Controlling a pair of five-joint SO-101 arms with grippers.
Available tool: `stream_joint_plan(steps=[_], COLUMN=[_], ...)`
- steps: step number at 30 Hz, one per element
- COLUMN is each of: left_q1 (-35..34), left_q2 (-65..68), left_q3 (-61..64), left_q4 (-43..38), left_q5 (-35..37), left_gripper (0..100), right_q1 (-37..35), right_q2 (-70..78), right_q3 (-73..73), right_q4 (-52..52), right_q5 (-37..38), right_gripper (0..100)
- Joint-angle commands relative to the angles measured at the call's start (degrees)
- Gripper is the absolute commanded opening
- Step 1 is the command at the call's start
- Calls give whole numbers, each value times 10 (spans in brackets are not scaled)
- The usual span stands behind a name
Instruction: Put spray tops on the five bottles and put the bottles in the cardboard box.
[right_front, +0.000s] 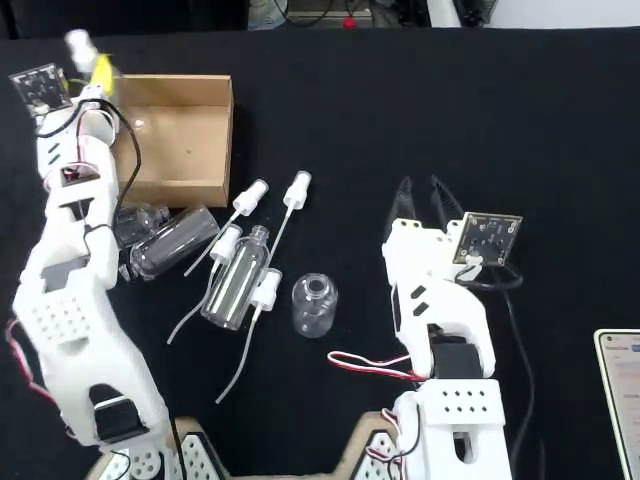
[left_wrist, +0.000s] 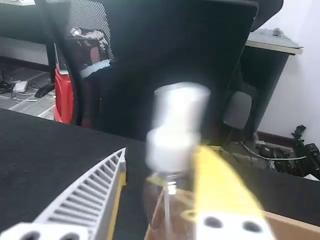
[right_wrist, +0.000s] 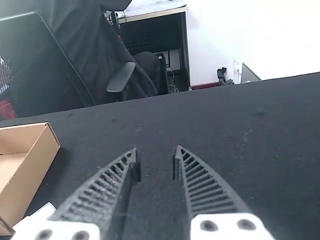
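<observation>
We see a capped bottle (left_wrist: 175, 120) upright in our left hand (right_front: 90, 60), gripped at the far left corner of the cardboard box (right_front: 175, 100). Four uncapped bottles (right_front: 240, 278) and four loose spray tops (right_front: 250, 196) sit on the bench (right_front: 520, 120) beside the box. Our right hand (right_front: 420, 185) rests nearby, empty, its fingers slightly apart

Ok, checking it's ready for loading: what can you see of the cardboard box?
The cardboard box is plain brown, open-topped and low-walled, sitting flat at the far left of the black table. Its floor looks mostly bare. The left gripper holds a capped bottle over its left wall, hiding that edge; clear bottles lie just off its near wall.
</observation>
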Motion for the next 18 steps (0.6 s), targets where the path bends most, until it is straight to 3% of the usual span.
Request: stream_joint_plan(steps=[1,6,18], left_q1=[-9,-2,13], left_q2=[-141,-207,-214], left_q3=[95,181,160], left_q4=[2,-3,10], left_q5=[1,1,6], left_gripper=[21,101,107], right_q1=[7,7,7], right_q2=[-8,-8,-10], right_q3=[-4,-4,-4], right_q4=[-17,-17,-16], right_q5=[4,4,4], right_gripper=[116,116,116])
